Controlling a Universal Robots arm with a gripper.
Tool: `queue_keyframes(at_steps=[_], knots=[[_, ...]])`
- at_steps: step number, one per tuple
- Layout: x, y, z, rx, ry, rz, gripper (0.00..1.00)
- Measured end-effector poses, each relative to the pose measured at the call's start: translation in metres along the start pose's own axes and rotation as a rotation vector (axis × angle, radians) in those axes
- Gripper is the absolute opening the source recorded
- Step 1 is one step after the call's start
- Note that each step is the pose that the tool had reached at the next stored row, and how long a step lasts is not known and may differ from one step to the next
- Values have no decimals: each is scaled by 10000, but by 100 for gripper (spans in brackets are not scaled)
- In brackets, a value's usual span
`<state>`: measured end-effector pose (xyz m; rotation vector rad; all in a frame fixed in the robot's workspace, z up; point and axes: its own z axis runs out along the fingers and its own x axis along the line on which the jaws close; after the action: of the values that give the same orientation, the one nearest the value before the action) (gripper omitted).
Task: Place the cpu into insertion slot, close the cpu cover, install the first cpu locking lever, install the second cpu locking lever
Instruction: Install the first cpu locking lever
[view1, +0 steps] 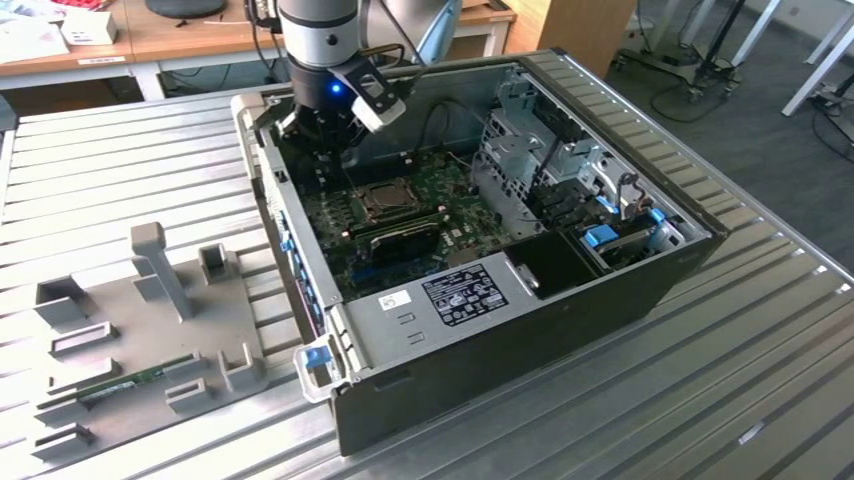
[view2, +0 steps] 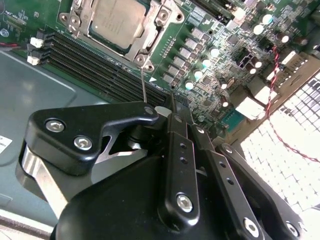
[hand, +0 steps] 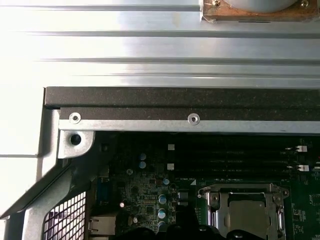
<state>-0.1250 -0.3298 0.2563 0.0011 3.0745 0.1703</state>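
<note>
The cpu (view2: 117, 20) lies flat in the insertion slot (view1: 387, 200) on the green board inside the open computer case. The silver cpu cover (view2: 156, 31) is down around it, with the pale chip face showing through its window. In the first wrist view the cpu (hand: 247, 212) sits framed by the cover (hand: 215, 200). A thin metal locking lever (view2: 143, 87) runs from the socket's corner to my gripper (view2: 159, 110), whose tip sits right at the lever's free end. In the exterior view my gripper (view1: 320, 160) reaches down into the case just behind the socket.
Long black memory slots (view2: 95, 65) run beside the socket. A grey perforated drive cage (view1: 514, 160) stands on the exterior view's right of the board. The case wall (hand: 175, 102) rises close by. A grey fixture tray (view1: 134, 330) lies outside on the slatted metal table.
</note>
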Motion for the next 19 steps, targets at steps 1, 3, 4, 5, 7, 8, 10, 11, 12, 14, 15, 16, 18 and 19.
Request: queue_keyframes(at_steps=[1, 3, 4, 5, 7, 8, 10, 11, 12, 14, 15, 16, 18, 19], knots=[[2, 0, 0, -15, -6, -1, 10], [4, 0, 1, -46, -16, 0, 10], [4, 0, 3, -71, -17, 3, 10], [4, -1, 4, -124, -18, 5, 10], [4, -1, 8, -294, -30, 15, 10], [4, -1, 8, -357, -33, 18, 10], [5, -1, 10, -480, -37, 26, 10], [5, -1, 11, -559, -40, 31, 10], [5, -1, 11, -590, -41, 33, 10], [5, -1, 13, -617, -42, 35, 10], [5, -1, 15, -617, -42, 35, 10], [5, -2, 17, -618, -42, 35, 10], [5, -3, 23, -618, -41, 34, 10], [4, -3, 26, -618, -41, 34, 10]])
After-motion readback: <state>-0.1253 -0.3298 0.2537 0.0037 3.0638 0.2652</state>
